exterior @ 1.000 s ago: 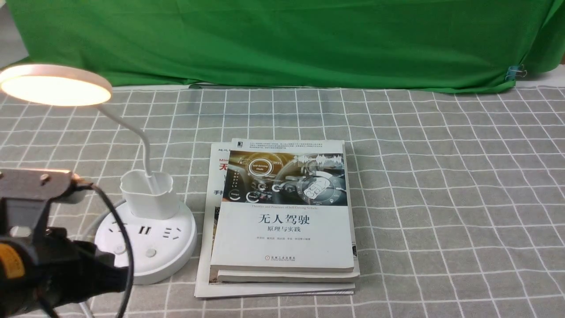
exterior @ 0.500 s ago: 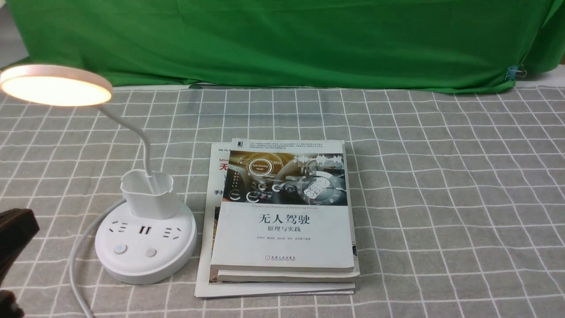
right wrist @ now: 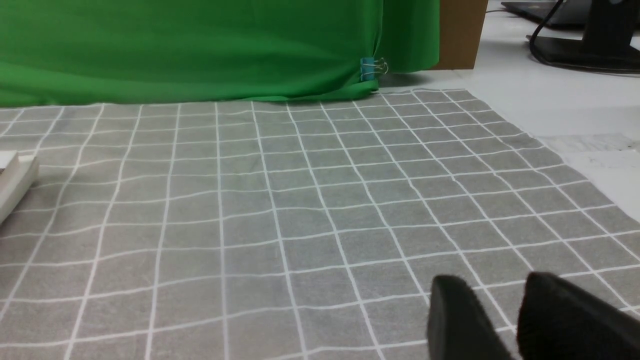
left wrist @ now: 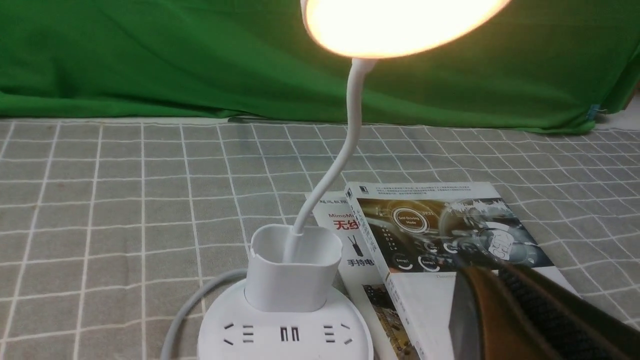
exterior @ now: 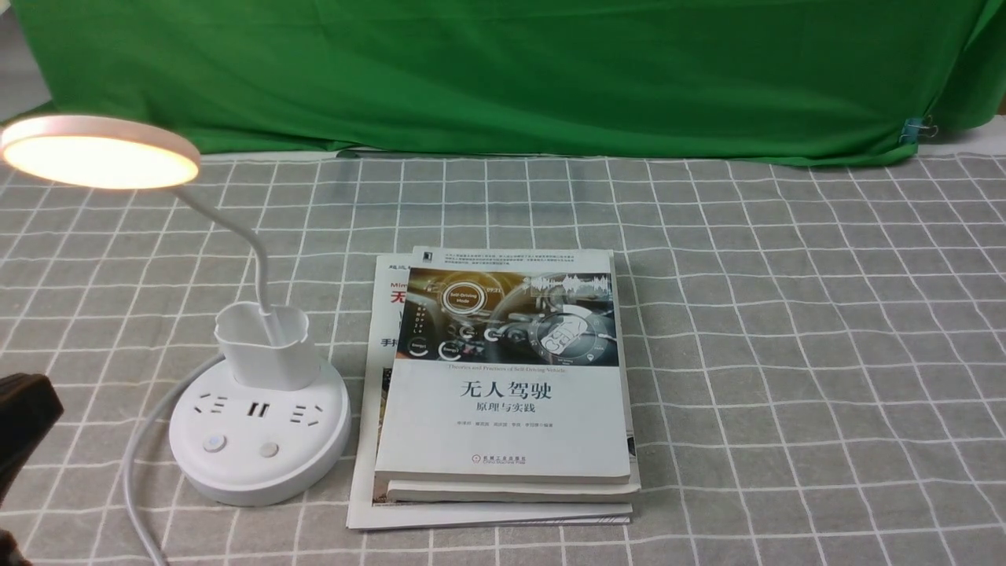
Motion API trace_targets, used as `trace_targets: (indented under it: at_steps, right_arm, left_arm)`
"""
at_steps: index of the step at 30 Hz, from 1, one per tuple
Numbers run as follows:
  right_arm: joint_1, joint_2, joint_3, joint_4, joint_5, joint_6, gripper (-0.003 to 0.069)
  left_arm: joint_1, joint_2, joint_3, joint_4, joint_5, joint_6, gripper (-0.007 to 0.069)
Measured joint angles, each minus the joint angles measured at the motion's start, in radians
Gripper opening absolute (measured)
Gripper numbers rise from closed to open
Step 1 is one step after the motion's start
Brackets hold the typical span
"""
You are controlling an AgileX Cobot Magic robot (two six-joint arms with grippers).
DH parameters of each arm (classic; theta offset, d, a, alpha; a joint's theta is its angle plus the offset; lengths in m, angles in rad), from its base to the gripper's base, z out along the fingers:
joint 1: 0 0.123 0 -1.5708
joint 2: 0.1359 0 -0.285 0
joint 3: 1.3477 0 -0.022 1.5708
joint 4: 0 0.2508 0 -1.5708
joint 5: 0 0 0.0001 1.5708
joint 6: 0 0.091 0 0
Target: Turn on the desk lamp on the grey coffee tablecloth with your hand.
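The white desk lamp (exterior: 259, 409) stands on the grey coffee tablecloth (exterior: 786, 330) at the front left. Its disc head (exterior: 98, 153) glows warm, and two buttons (exterior: 214, 445) show on the round base. In the left wrist view the lamp (left wrist: 292, 275) is close ahead, its head (left wrist: 400, 20) lit. My hand, the left arm's black end (exterior: 23, 424), sits at the left edge, apart from the base. My left gripper (left wrist: 475, 280) looks shut and empty, left of the lamp base. My right gripper (right wrist: 495, 290) is slightly open and empty, low over bare cloth.
A stack of books (exterior: 503, 385) lies right of the lamp base, nearly touching it. The lamp's white cord (exterior: 137, 472) runs off the front left. A green cloth (exterior: 503, 71) hangs along the back, held by a clip (exterior: 918, 128).
My left arm has pulled back left from the lamp base, uncovering the base and its buttons. The lamp head glows in all frames. Between half a second ago and now the arm barely moves.
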Motion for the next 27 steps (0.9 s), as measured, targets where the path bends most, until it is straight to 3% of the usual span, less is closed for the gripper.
trace_targets:
  at_steps: [10, 16, 27]
  right_arm:
    - [0.0, 0.0, 0.0, 0.0, 0.0, 0.0, 0.0245]
    - [0.0, 0.0, 0.0, 0.0, 0.0, 0.0, 0.0245]
    - [0.0, 0.0, 0.0, 0.0, 0.0, 0.0, 0.0245]
  left_arm:
    - [0.15, -0.145, 0.236, 0.037, -0.165, 0.231, 0.0018]
    - [0.161, -0.271, 0.397, 0.048, -0.188, 0.245, 0.0018]
    - [0.161, -0.277, 0.4, 0.084, -0.188, 0.254, 0.0018]
